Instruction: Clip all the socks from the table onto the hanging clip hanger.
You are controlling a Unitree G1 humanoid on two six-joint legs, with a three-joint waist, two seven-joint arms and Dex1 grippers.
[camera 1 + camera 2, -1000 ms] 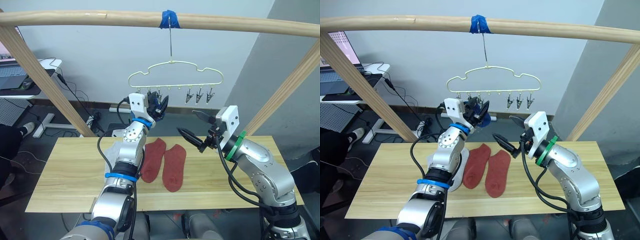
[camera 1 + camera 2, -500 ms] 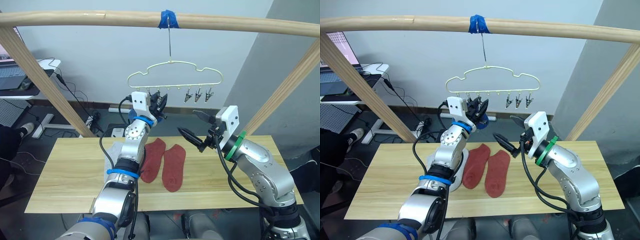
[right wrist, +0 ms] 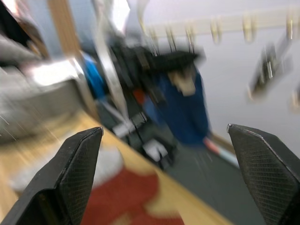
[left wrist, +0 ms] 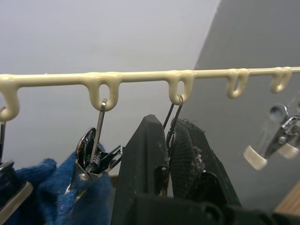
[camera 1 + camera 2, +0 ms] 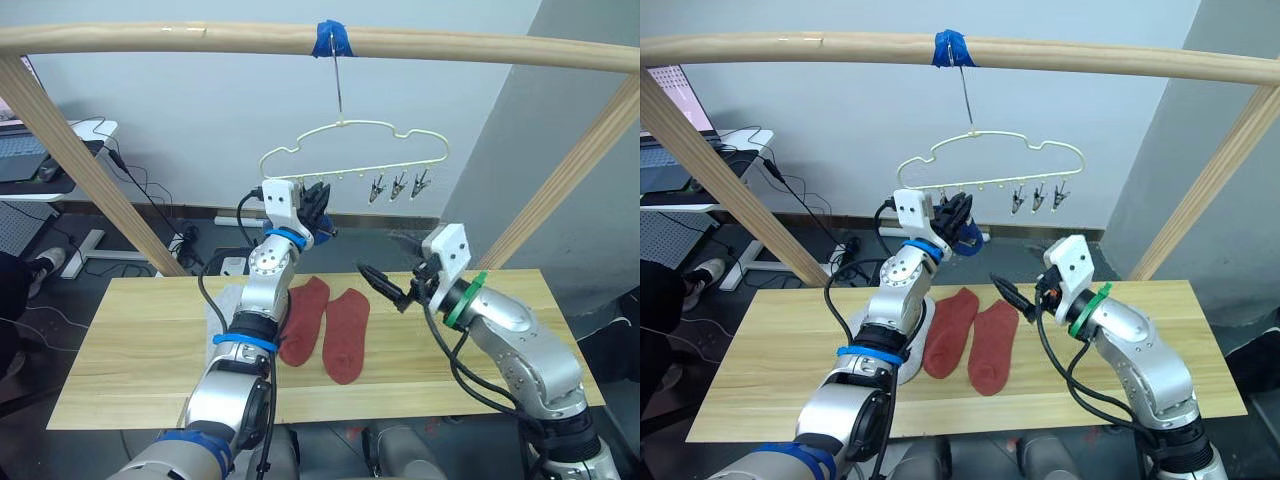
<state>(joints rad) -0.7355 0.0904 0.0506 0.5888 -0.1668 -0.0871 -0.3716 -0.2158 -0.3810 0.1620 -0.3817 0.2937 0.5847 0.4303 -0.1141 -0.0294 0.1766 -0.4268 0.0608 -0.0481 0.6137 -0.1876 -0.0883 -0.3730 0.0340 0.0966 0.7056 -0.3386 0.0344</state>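
Left gripper (image 4: 171,154) clamped on metal clip (image 4: 172,123) of clip hanger (image 5: 350,150); blue sock (image 4: 56,187) clipped beside. Right gripper (image 3: 168,173) spread apart above table (image 5: 120,350).

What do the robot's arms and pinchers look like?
Both arms are shiny silver metal with black cables looping along them. The left arm wears blue rings, the right arm a green one. Each white wrist block carries two black fingers with bumpy gripping pads.
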